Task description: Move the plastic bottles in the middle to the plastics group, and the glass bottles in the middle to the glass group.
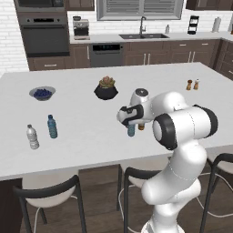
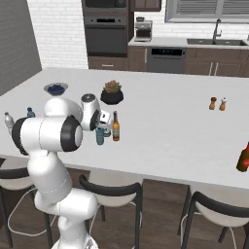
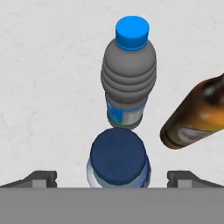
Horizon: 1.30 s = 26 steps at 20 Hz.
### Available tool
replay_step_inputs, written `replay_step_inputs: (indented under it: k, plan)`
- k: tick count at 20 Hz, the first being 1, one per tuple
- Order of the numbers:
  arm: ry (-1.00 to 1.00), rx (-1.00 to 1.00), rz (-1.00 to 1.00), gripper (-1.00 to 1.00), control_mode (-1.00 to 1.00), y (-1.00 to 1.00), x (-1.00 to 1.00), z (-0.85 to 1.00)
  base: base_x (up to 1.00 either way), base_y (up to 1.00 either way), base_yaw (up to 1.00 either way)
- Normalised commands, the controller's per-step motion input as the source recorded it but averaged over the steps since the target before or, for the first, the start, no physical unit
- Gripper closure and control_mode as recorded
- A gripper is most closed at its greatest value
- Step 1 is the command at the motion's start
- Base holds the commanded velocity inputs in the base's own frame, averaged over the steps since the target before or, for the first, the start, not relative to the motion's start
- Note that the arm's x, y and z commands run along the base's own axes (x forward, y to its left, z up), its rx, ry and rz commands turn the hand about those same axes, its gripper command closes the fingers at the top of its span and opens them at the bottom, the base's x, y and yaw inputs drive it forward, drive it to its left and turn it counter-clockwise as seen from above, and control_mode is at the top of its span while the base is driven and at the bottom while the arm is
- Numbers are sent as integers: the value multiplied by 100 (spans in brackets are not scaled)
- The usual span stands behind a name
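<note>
In the hand view I look straight down on two water bottles: one with a dark blue cap point(image 3: 118, 155) sits directly between my fingertips point(image 3: 40, 177), and one with a bright blue cap point(image 3: 131, 65) stands just beyond it. The amber bottle point(image 3: 197, 116) stands beside them, and shows again point(image 2: 115, 126) on the counter. My gripper point(image 3: 113, 177) is open, its fingers wide of the dark cap and not touching it. It hovers point(image 1: 131, 122) just above a water bottle point(image 1: 131, 131). The plastics group point(image 1: 32, 136) stands at the left. The glass group point(image 1: 192, 84) stands far right.
A potted plant point(image 1: 106, 88) and a bowl of blueberries point(image 1: 42, 93) sit further back on the white island counter point(image 1: 82, 136). A brown bottle point(image 2: 243, 158) stands at the counter's right end. Stools point(image 1: 50, 193) line the near edge.
</note>
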Motion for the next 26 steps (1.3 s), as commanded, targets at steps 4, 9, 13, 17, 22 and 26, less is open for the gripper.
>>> replay_step_inputs:
  k: [4,9,13,17,22,26]
  plan:
    - [0,0,-3,-100,-100,0,0,0,0,0,0]
    - [0,0,-4,-100,-100,-3,0,0,0,0,0]
    - [0,-1,-6,-100,-100,-5,0,0,0,0,0]
    - [0,-1,-4,-100,-100,-1,0,0,0,0,0]
    - [0,0,0,-100,-100,0,0,0,0,0,0]
    - [0,0,0,100,-100,0,0,0,0,0,0]
